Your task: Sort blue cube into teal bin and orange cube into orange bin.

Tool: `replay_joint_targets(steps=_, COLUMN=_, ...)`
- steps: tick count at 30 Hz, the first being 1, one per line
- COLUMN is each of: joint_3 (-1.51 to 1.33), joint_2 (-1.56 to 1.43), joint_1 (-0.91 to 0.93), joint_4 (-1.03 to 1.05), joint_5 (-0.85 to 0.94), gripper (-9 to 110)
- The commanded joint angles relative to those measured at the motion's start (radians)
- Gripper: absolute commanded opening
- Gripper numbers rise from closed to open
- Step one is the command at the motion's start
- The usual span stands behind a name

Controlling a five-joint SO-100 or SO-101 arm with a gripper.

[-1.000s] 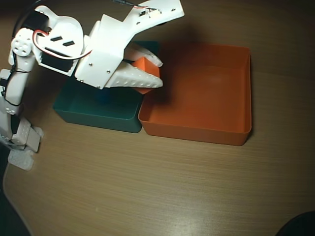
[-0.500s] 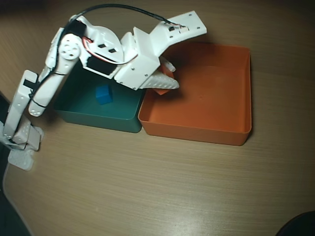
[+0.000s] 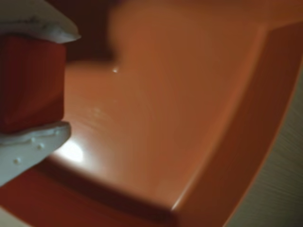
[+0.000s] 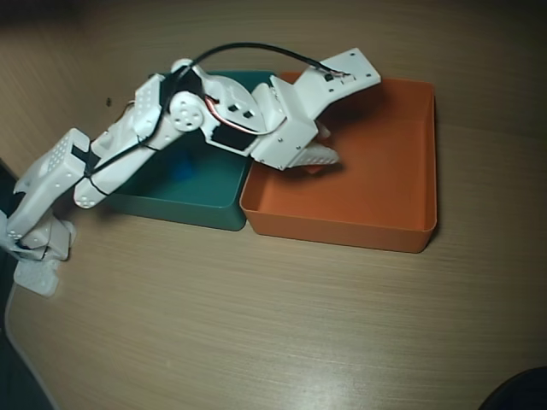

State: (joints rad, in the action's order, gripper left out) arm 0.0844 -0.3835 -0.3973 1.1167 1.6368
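Gripper (image 3: 35,80) clamps orange cube (image 3: 28,80) — above orange bin (image 3: 165,104)

Overhead: arm shades blue cube (image 4: 181,167), mostly visible in teal bin (image 4: 205,184). Orange cube (image 4: 314,168) nearly all hidden under gripper (image 4: 325,162). Wrist view: orange cube (image 3: 28,82) cut by left edge, orange bin (image 3: 189,118) blurred.

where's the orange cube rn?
The small orange solid cube is clamped between the white end effector's fingers at the wrist view's left edge, held over the floor of the large shallow orange plastic bin, near its left side in the overhead view.
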Motion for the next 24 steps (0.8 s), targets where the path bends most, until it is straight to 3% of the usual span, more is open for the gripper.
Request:
replay_joint_targets(steps=1, joint_3=0.091, joint_2=0.002, joint_1=-0.003, joint_4=-0.097, joint_5=-0.008, gripper=-5)
replay_joint_targets(steps=6, joint_3=0.091, joint_2=0.048, joint_1=-0.002, joint_4=-0.198, joint_5=-0.009, gripper=2)
replay_joint_targets(steps=17, joint_3=0.091, joint_2=0.06, joint_1=0.008, joint_4=-0.215, joint_5=-0.009, gripper=45)
replay_joint_targets(steps=24, joint_3=0.091, joint_2=0.055, joint_1=0.011, joint_4=-0.216, joint_5=-0.009, gripper=46)
